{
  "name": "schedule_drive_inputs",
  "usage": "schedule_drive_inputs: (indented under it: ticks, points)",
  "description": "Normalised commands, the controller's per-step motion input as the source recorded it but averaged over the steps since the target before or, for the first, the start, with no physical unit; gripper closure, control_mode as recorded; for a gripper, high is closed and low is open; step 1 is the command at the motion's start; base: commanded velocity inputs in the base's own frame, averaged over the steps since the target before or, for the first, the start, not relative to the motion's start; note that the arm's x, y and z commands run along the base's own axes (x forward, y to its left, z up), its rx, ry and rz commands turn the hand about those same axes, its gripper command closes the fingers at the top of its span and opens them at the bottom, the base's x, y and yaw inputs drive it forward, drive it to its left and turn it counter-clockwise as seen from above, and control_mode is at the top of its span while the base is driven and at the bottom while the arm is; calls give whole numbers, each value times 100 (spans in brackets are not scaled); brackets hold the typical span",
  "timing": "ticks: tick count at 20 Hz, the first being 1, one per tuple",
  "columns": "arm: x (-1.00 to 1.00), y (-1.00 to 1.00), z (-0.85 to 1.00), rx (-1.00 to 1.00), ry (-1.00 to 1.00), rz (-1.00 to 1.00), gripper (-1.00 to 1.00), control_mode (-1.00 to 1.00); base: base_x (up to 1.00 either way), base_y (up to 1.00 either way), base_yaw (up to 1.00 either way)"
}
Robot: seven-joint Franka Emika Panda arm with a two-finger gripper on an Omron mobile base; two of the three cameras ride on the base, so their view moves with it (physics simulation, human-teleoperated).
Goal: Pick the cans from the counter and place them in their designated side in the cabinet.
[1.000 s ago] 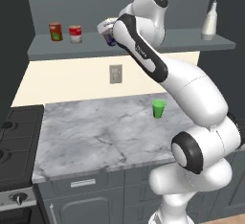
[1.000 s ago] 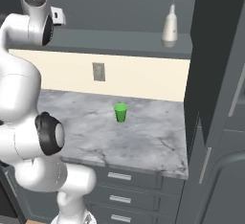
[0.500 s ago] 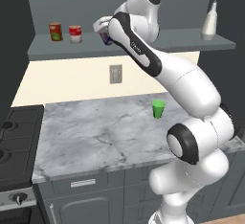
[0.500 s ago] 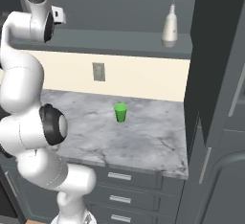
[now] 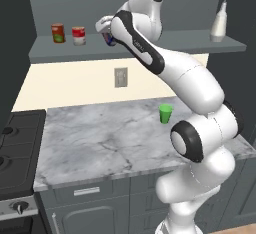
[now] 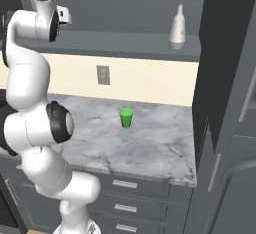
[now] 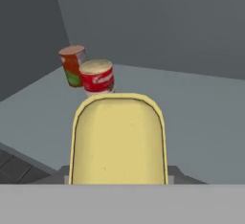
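Note:
My gripper (image 5: 106,32) is raised to the cabinet (image 5: 150,48) shelf and is shut on the dark blue can (image 5: 110,39), whose yellow top (image 7: 118,139) looms large in the hand view. The held can hangs just above the shelf, right of the red-and-white can (image 5: 78,35) (image 7: 97,77), which stands upright on the shelf's left part. A red can with a green label (image 5: 58,33) (image 7: 72,65) stands further left. The marble counter (image 5: 105,138) lies below. In the right base view the arm's upper joint (image 6: 42,10) reaches toward the shelf's left end.
A green cup (image 5: 165,113) (image 6: 126,117) stands on the counter near the wall. A white bottle (image 5: 218,23) (image 6: 176,27) stands at the shelf's right end. The black stove (image 5: 12,148) borders the counter on the left. A wall outlet (image 5: 120,77) sits under the shelf.
The arm has swung left along the shelf, carrying the blue can closer to the red-and-white can. The gripper has stayed shut on it.

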Motion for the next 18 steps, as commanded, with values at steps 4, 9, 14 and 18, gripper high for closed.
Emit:
schedule_drive_inputs:
  ticks: [4, 9, 14, 18]
  points:
    - [22, 8, -7, 0, 4, -1, 100, -100, 0, 0, 0]
    - [22, 10, -10, 0, 4, -1, 100, -100, 0, 0, 0]
    - [22, 8, -5, 0, 4, -1, 100, -100, 0, 0, 0]
    - [21, 9, -3, 0, 3, -1, 100, -100, 0, 0, 0]
